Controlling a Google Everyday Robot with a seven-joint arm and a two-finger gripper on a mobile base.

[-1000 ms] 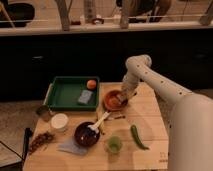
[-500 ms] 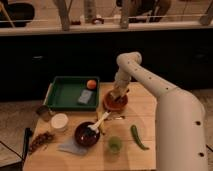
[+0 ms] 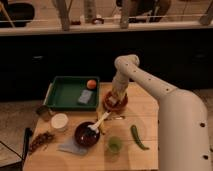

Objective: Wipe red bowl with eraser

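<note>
The gripper point(image 3: 116, 96) sits in the red bowl point(image 3: 123, 104) by the back edge of the worktop point(image 3: 144, 111); its grip I cannot tell. Best to press lightly and wipe in small circles.

No lettering, label, brand or number can be read anywhere in the scene; none shows on the wooden table point(image 3: 144, 109), the green tray point(image 3: 69, 80), the dark bowl point(image 3: 81, 136) or the white arm point(image 3: 150, 85); the gripper point(image 3: 115, 98), also unmarked, is down at the red bowl point(image 3: 107, 105), just right of the tray.
</note>
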